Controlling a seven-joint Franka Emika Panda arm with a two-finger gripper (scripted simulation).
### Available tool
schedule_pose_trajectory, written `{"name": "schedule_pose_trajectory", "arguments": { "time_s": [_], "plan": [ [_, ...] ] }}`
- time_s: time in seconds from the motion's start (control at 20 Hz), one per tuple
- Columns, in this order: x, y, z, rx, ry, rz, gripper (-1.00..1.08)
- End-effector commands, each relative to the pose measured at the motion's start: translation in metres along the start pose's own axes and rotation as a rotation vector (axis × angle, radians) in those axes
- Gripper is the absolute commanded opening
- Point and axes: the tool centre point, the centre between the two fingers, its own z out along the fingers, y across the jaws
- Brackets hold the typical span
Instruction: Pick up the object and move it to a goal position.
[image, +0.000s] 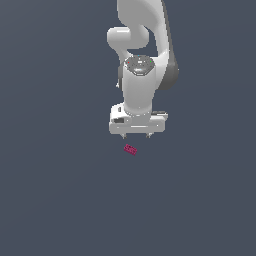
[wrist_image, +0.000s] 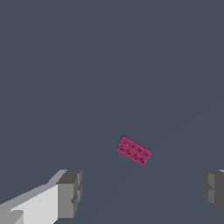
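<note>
Here the gripper (wrist_image: 142, 194) has its fingers (wrist_image: 70, 192) spread wide, pinching nothing. Beyond the tips, in the wrist view, the magenta studded block (wrist_image: 134, 150) lies flat on the dark bench (wrist_image: 109, 65), untouched, its long axis running ten to four o'clock. In the exterior view the block (image: 130, 149) sits just past the fingertips, toward seven o'clock of the gripper (image: 137, 135). Likely a short reach and a wrist twist are needed.

Gripper (image: 136, 136) pointing down, fingers apart, nothing between them. Pink block (image: 130, 149) lies skewed on the grey floor (image: 55, 200), just nearside, slightly toward exterior view's left. No contact.
</note>
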Motion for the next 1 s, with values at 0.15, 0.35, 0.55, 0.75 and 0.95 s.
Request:
{"name": "schedule_pose_trajectory", "arguments": {
  "time_s": [0.15,0.35,0.55,0.75,0.95],
  "plan": [
    [-0.001,0.001,0.000,0.001,-0.003,-0.003,1.00],
    [-0.003,0.007,0.000,0.004,-0.017,-0.011,1.00],
    [-0.004,0.010,-0.001,0.006,-0.025,-0.010,1.00],
    [-0.004,0.010,0.000,0.006,-0.024,-0.012,1.00],
    [-0.005,0.010,0.002,0.004,-0.024,-0.035,1.00]
  ]
}}
